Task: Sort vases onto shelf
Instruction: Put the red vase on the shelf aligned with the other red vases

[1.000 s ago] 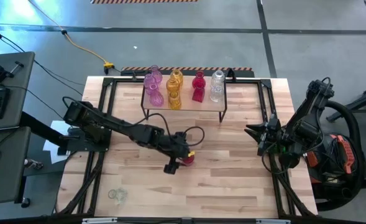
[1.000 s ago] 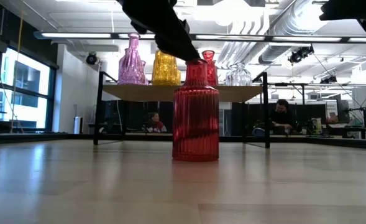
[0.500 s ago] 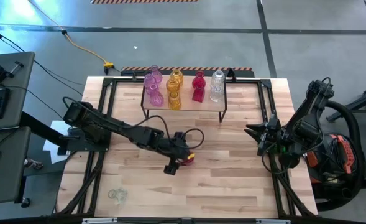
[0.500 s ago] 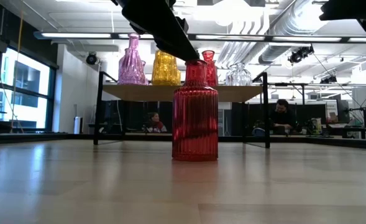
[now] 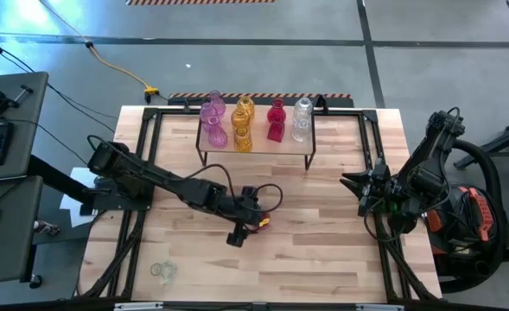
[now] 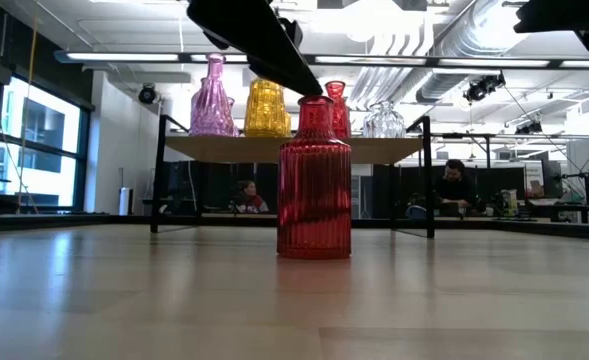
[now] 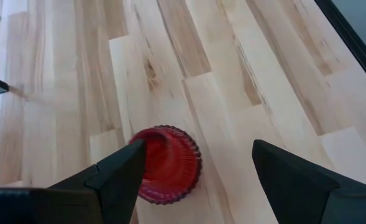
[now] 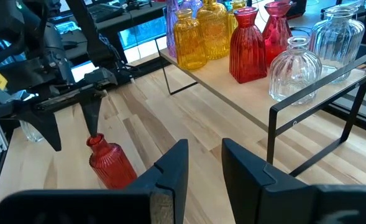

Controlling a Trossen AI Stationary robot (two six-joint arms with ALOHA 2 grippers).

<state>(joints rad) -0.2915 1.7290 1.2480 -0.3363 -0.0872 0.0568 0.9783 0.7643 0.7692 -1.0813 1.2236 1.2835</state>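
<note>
A ribbed red vase (image 6: 314, 180) stands upright on its base on the table, in front of the shelf (image 5: 263, 149). My left gripper (image 7: 196, 149) hangs open over it, pointing slantwise down. One fingertip (image 7: 133, 155) is right at the vase's mouth (image 7: 170, 165); the other is off to the side over bare wood. On the shelf stand several vases in pink (image 5: 213, 111), yellow (image 5: 243, 138), red (image 5: 276, 112) and clear (image 5: 302, 108) glass. My right gripper (image 8: 204, 162) waits at the table's right edge, slightly open, with nothing between its fingers. My left gripper has one fingertip (image 8: 94, 127) at the rim of the red vase's mouth (image 8: 97, 140), coming slantwise from above and from the table's left. I cannot tell whether it touches the rim. The vase stands upright on the table.
A small clear vase (image 5: 162, 270) stands near the table's near left corner. The shelf's black wire legs (image 8: 276, 143) stand at the far middle. Bare tabletop (image 5: 323, 242) lies between the two arms. People sit at desks in the room behind.
</note>
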